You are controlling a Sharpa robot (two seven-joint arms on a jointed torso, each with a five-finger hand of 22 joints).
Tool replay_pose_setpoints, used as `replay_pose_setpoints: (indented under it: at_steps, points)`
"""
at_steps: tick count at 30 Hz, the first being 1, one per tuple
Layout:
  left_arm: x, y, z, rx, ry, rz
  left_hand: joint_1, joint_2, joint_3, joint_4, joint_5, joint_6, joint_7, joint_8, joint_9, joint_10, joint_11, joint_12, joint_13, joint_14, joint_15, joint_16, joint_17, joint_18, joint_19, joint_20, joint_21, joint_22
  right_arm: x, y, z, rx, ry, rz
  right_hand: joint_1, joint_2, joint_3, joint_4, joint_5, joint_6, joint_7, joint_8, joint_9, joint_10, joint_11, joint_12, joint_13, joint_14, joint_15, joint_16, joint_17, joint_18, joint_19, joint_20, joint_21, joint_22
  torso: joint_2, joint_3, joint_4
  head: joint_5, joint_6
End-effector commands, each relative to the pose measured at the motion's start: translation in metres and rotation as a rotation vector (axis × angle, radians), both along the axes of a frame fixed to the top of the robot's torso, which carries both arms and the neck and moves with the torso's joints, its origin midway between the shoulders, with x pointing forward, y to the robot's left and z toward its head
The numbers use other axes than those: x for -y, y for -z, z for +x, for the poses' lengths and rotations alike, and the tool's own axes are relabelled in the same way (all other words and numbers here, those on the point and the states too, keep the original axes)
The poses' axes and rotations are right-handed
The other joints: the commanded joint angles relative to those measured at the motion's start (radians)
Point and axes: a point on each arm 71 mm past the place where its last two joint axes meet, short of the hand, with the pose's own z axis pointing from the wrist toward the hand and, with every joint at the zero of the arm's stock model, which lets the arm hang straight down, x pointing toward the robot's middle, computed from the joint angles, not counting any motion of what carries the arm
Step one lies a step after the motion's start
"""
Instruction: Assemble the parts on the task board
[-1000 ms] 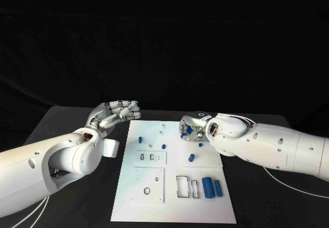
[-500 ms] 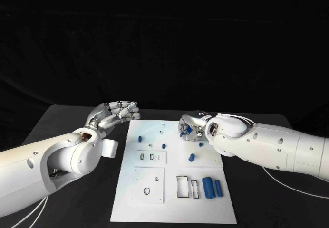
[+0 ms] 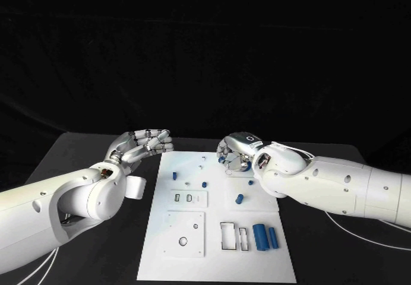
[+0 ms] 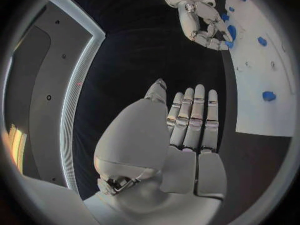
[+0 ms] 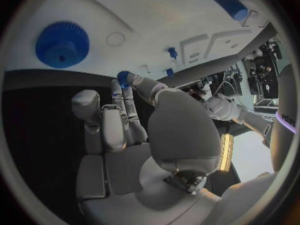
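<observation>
The white task board lies in the middle of the table. Small blue parts are spread over its far half, with a blue cylinder and a blue bar near the front right. My right hand hovers over the board's far right corner. In the right wrist view its thumb and a fingertip pinch a small blue gear, and a large blue gear lies on the board beyond. My left hand hangs beside the board's far left corner, fingers straight, holding nothing.
The board has rectangular slots and round holes in its near half. Black table surrounds it on both sides. A white cuff on my left forearm sits close to the board's left edge.
My right hand has risen from the board's far right area and drawn slightly back, carrying the small gear. The left hand has barely moved.
</observation>
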Motion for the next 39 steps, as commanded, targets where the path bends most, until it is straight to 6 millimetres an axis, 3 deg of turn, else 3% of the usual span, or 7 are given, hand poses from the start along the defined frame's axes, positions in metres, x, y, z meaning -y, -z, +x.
replay_pose_setpoints:
  at_steps: [1, 6, 18, 26, 39]
  points:
    - [0.002, -0.001, 0.000, -0.001, 0.018, -0.016, 0.004, -0.006, -0.001, 0.005, 0.001, -0.001, 0.004, -0.001, 0.001, 0.003, 0.003, -0.006, 0.001, -0.002, 0.002, -0.004, 0.001, 0.006, 0.004, 0.000, 0.000, -0.001, -0.004, -0.005, 0.003, 0.052, 0.021, 0.038, 0.016, 0.003, 0.005, 0.001, 0.002, 0.000, 0.001, 0.003, 0.002, 0.022, -0.017, 0.000, 0.012, 0.028, -0.004, 0.005, 0.000, -0.019, 0.003, -0.004, 0.006, 0.003, 0.003, -0.0008, 0.0034, -0.001, 0.003]
    - [0.003, -0.002, 0.000, -0.002, 0.019, -0.017, 0.005, -0.006, -0.001, 0.006, 0.002, -0.002, 0.005, -0.001, 0.001, 0.003, 0.004, -0.008, 0.000, -0.004, 0.003, -0.005, 0.002, 0.006, 0.004, 0.000, -0.001, -0.002, -0.016, -0.006, 0.009, 0.042, 0.016, 0.043, 0.013, 0.002, 0.008, 0.001, 0.001, -0.001, 0.002, 0.003, 0.004, 0.021, -0.017, -0.002, 0.013, 0.028, -0.004, 0.007, 0.001, -0.019, 0.003, -0.004, 0.007, 0.004, 0.006, -0.0017, 0.0011, 0.000, 0.002]
    - [0.009, -0.009, 0.002, 0.011, 0.032, -0.024, -0.003, -0.007, -0.006, 0.011, -0.001, -0.005, 0.007, -0.003, 0.000, 0.002, 0.005, -0.013, 0.001, -0.008, 0.004, -0.009, 0.003, 0.005, 0.004, 0.001, -0.003, -0.004, -0.042, -0.006, 0.019, 0.028, -0.003, 0.046, 0.008, -0.001, 0.014, 0.004, 0.003, -0.006, 0.003, 0.003, 0.008, 0.019, -0.015, -0.006, 0.015, 0.028, -0.003, 0.008, 0.001, -0.019, 0.001, -0.003, 0.007, 0.005, 0.014, -0.0081, 0.0077, -0.005, -0.002]
    - [0.009, -0.011, 0.003, 0.013, 0.033, -0.026, -0.004, -0.007, -0.007, 0.012, -0.002, -0.006, 0.008, -0.004, 0.000, 0.002, 0.006, -0.013, 0.001, -0.008, 0.004, -0.009, 0.003, 0.005, 0.005, 0.002, -0.003, -0.005, -0.051, -0.003, 0.021, 0.007, -0.010, 0.033, 0.007, -0.002, 0.015, 0.004, 0.004, -0.006, 0.003, 0.003, 0.009, 0.019, -0.015, -0.006, 0.015, 0.029, -0.003, 0.010, 0.004, -0.019, 0.001, -0.003, 0.008, 0.006, 0.016, -0.0072, 0.0080, -0.002, -0.003]
    - [0.010, -0.013, 0.003, 0.013, 0.038, -0.027, -0.006, -0.007, -0.009, 0.013, -0.004, -0.007, 0.008, -0.004, 0.001, 0.001, 0.006, -0.015, 0.001, -0.009, 0.005, -0.010, 0.004, 0.005, 0.005, 0.002, -0.004, -0.006, -0.048, 0.000, 0.026, -0.011, 0.017, 0.008, -0.001, -0.005, 0.020, 0.007, 0.004, -0.012, 0.004, 0.002, 0.014, 0.015, -0.013, -0.010, 0.016, 0.029, -0.001, 0.012, 0.005, -0.019, -0.001, -0.002, 0.009, 0.008, 0.019, -0.0078, 0.0080, 0.002, -0.005]
